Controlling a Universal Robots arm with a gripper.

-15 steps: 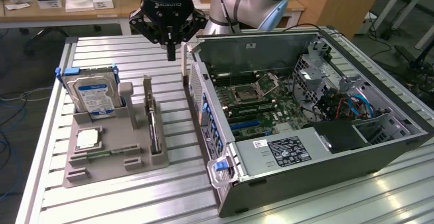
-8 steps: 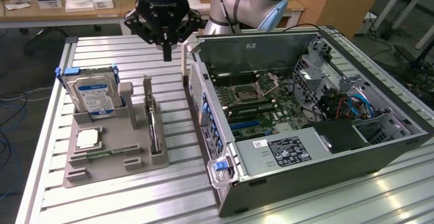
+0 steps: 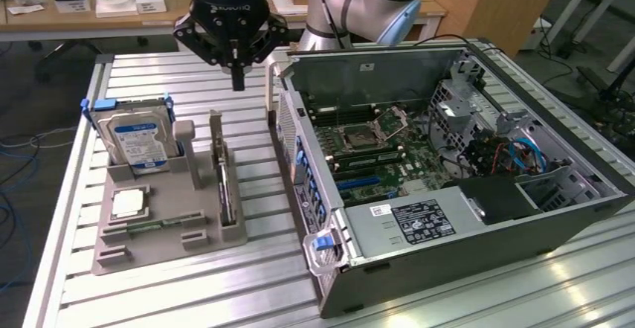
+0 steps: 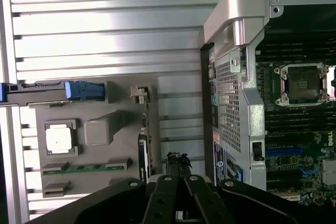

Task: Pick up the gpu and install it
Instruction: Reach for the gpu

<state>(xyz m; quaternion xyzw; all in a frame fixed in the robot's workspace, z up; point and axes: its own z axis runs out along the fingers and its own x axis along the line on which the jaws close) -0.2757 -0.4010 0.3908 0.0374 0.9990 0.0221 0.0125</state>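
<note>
Nothing done yet, as I read it. The gpu (image 3: 227,183) stands on edge in its slot on the grey holder (image 3: 149,250), untouched, so both pick and install are left.

My gripper (image 3: 238,82) is closed, fingers pinched together, holding nothing. In the exterior view it hangs well above the table (image 3: 198,291), at about 12 o'clock from the gpu, over the strip between holder and case (image 3: 466,231).

Edges: the holder's posts flank the card at both ends. The hard drive (image 3: 139,140) stands tall at its 9 o'clock, close. The case's perforated rear wall rises at its 3 o'clock, across a narrow strip of bare slats. Tight on the sides, I judge, but open straight above the card.

The case lies side-open, with the motherboard (image 3: 387,157) exposed and free air above it. Cables and a black box crowd the board's 3 to 5 o'clock. The near rim is the edge to watch.
</note>
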